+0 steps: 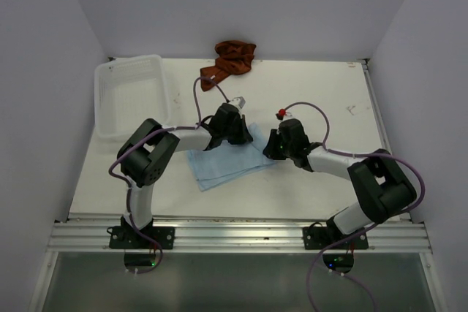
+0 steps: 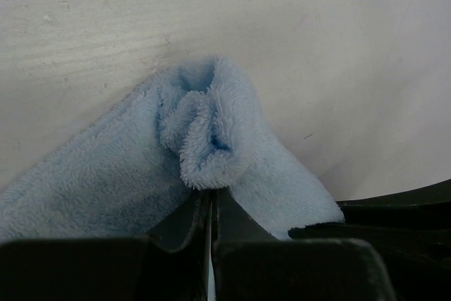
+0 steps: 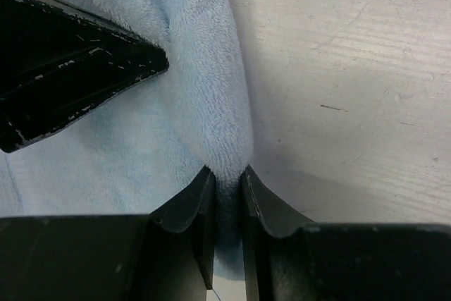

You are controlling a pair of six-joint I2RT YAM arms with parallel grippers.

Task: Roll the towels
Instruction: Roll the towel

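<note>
1. Top view: the sky-blue towel (image 1: 223, 160) lies flat on the white table (image 1: 314, 85) at the centre of the frame; the left gripper (image 1: 238, 135) comes down on its upper edge and the right gripper (image 1: 272, 147) on its right corner, the two near each other; from up here we cannot tell how their jaws stand. The rust towel (image 1: 232, 60) sits crumpled at the top centre, at the table's far edge, well apart from both arms; a white mesh basket (image 1: 128, 63) stands at the upper left.

2. Left wrist view: the left gripper (image 2: 211, 199) has its jaws pressed together at the lower centre; a bunched fold of the sky-blue towel (image 2: 211, 125) stands up right at their tips, so we read it as pinched; the cloth runs off to the lower left; the right gripper (image 2: 394, 216) shows as a dark shape at the lower right.

3. Right wrist view: the right gripper (image 3: 227, 181) is part open around a ridge of the sky-blue towel (image 3: 176, 103), which runs down into the narrow gap between the jaws; the left gripper (image 3: 63, 61) fills the upper left, over the cloth; bare table takes the right half.
</note>
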